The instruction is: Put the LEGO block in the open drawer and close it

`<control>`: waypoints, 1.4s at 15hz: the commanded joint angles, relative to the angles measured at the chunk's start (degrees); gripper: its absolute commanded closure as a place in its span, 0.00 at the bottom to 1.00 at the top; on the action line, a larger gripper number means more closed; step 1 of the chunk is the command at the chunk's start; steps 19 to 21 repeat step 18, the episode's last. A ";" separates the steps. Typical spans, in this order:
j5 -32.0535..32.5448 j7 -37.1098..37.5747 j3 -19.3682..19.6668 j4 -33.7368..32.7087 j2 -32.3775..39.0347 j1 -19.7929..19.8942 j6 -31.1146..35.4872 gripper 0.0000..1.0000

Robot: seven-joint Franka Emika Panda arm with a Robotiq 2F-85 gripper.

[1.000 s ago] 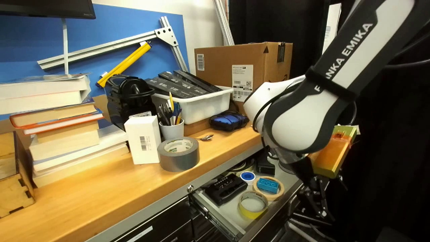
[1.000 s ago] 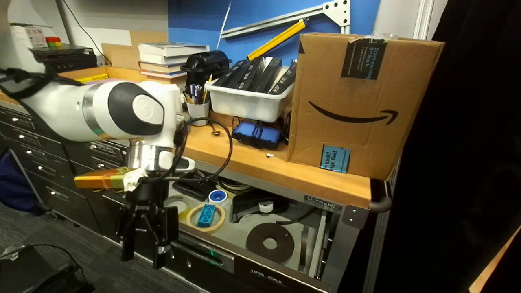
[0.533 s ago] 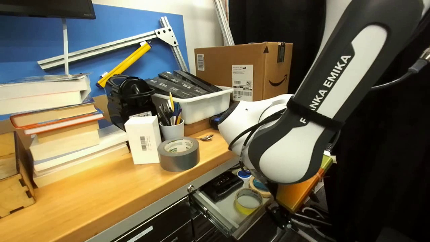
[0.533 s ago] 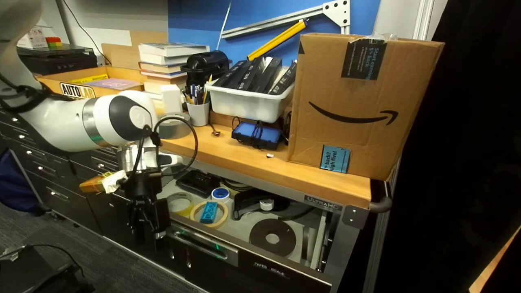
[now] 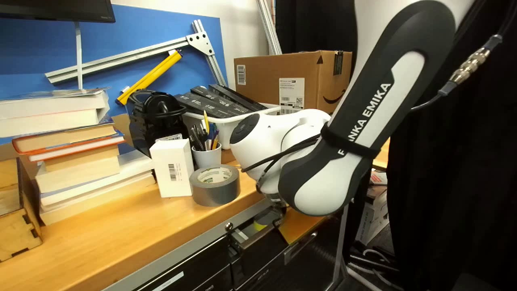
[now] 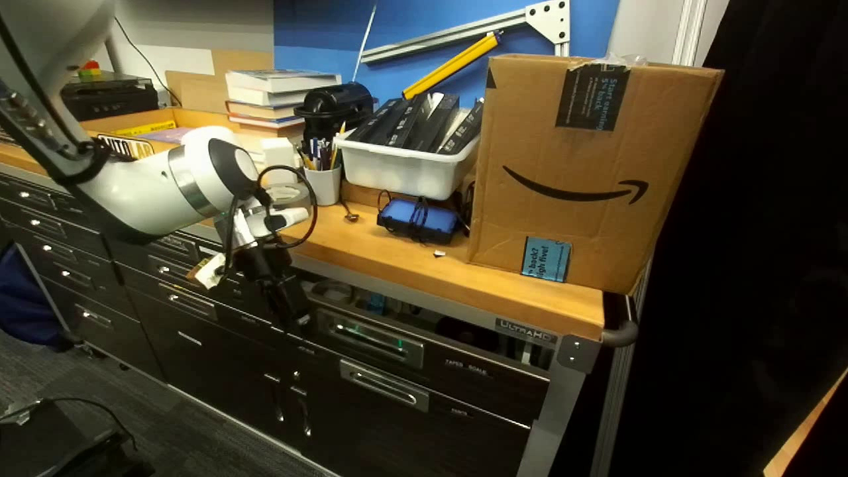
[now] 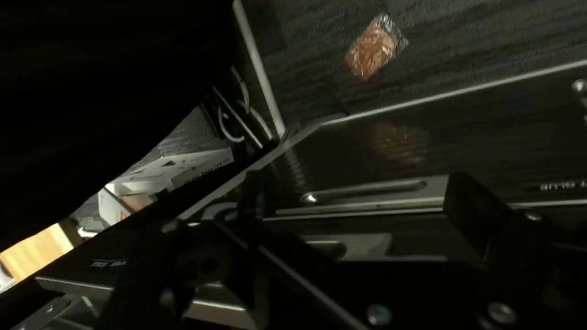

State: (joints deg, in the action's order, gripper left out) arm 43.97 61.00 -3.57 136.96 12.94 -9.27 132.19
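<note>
The grey metal drawer (image 6: 493, 381) is pushed most of the way into the workbench, with a narrow dark gap above its front. It also shows beside the arm in an exterior view (image 5: 262, 247). The bright-blue LEGO block (image 6: 375, 303) is inside the drawer, partly visible through the gap. My gripper (image 6: 296, 308) is low at the left part of the drawer front, near its handle. I cannot tell whether it touches. In the wrist view my gripper (image 7: 362, 201) has its fingers wide apart with nothing between them. The arm hides it in an exterior view.
The wooden worktop (image 6: 397, 248) overhangs the drawer. The grey tape roll (image 5: 215, 186), a white box (image 5: 173, 169) and a pen cup (image 5: 207, 156) stand near the arm. A lower drawer handle (image 6: 384, 385) sticks out below. A dark-blue pouch (image 6: 419, 218) lies on the worktop.
The drawer has slid inward from wide open to a narrow gap, carrying the LEGO block and tapes with it. My arm and gripper have moved toward the bench.
</note>
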 commanded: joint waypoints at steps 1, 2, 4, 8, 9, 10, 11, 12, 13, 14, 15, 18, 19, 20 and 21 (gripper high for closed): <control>10.33 13.38 1.84 -6.19 4.94 -2.74 2.00 0.00; 13.15 16.93 2.02 -6.71 4.99 -3.18 2.02 0.00; 16.70 23.38 2.04 -6.80 4.05 -3.03 1.54 0.00; 5.84 14.38 -0.30 1.96 -8.07 1.88 4.68 0.00; 2.41 9.92 -0.44 3.27 -10.44 2.97 7.11 0.00; -1.65 4.93 -0.65 4.38 -12.57 4.04 9.37 0.00; -6.03 0.64 -0.58 5.71 -14.62 4.28 10.93 0.00; -10.73 -4.01 -0.44 6.76 -16.96 4.33 12.22 0.00; -15.68 -8.68 -0.37 7.60 -19.12 4.14 13.10 0.00; -20.63 -13.33 -0.57 8.24 -21.08 3.54 13.15 0.00; -25.81 -18.06 -0.18 8.71 -22.79 3.13 13.35 0.00; -30.43 -20.58 0.37 6.74 -21.88 3.04 11.71 0.00; -30.43 -20.58 0.37 6.74 -21.88 3.04 11.71 0.00; -30.43 -20.58 0.37 6.74 -21.88 3.04 11.71 0.00; -30.43 -20.58 0.37 6.74 -21.88 3.04 11.71 0.00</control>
